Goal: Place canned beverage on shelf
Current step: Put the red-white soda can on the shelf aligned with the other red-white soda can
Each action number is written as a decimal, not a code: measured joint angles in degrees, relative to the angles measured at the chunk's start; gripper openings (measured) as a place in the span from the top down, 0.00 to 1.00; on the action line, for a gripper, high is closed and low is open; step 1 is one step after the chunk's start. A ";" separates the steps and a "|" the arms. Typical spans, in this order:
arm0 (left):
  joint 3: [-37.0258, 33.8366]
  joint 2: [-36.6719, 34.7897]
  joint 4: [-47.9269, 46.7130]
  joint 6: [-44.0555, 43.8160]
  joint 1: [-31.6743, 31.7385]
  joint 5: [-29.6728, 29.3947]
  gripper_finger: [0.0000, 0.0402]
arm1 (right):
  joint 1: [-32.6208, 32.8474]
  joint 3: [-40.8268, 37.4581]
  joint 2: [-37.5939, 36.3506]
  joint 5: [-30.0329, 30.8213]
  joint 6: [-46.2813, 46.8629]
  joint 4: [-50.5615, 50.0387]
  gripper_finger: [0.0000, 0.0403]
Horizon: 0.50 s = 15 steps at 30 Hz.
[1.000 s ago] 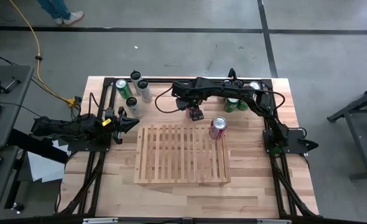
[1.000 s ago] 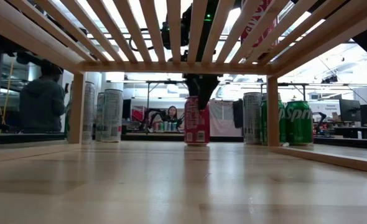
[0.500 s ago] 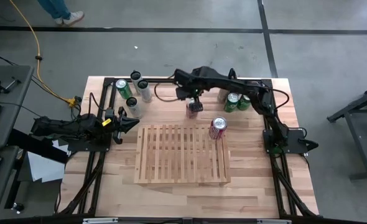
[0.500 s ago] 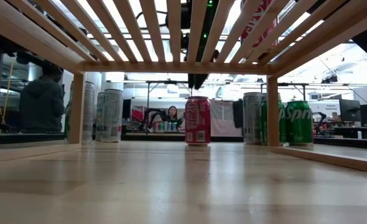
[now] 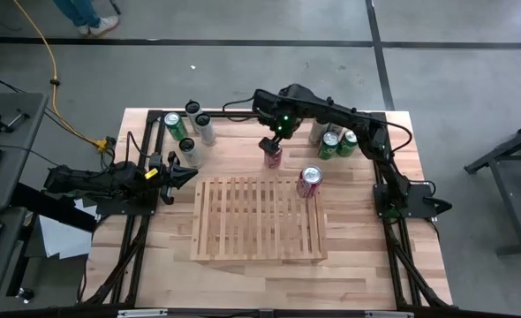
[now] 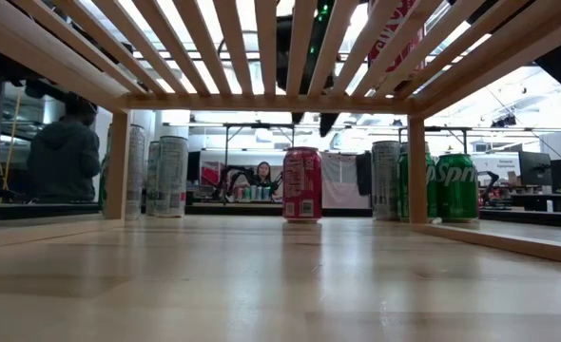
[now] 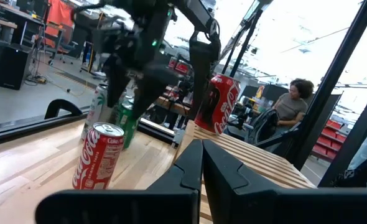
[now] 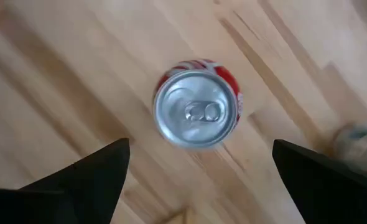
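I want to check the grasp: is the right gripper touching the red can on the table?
Apart. The low view shows the red can standing alone, the right gripper above it with open space between. The right wrist view shows open fingers wide of the can.

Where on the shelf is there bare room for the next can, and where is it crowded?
The shelf is bare except for one red can at its far right corner, so everything left of and nearer than that can is free. The table's far edge is crowded: a can cluster far left, green cans far right.
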 joint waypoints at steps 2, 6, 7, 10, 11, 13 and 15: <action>0.00 0.01 0.01 0.00 -0.01 0.00 0.99 | 0.00 -2.55 0.00 -0.43 4.24 3.01 0.06; 0.00 0.00 0.01 0.00 0.00 0.00 0.99 | 0.10 -5.54 0.04 -1.48 9.48 6.45 0.06; 0.00 0.00 -0.01 0.00 0.00 0.00 0.99 | 0.13 -6.11 0.04 -0.60 10.74 7.56 0.06; 0.00 0.02 -0.01 -0.02 -0.02 0.00 0.99 | 0.24 -6.53 0.10 1.14 14.33 8.47 0.06; 0.00 0.00 0.00 0.00 -0.01 0.00 0.99 | 0.39 -6.52 0.05 1.19 15.38 9.45 0.06; 0.00 0.01 -0.01 0.00 -0.01 0.00 0.99 | 0.82 -6.51 0.04 1.89 16.66 11.16 0.06; 0.00 0.00 -0.01 0.00 -0.02 0.00 0.99 | 1.41 -6.51 0.04 3.57 17.93 11.86 0.06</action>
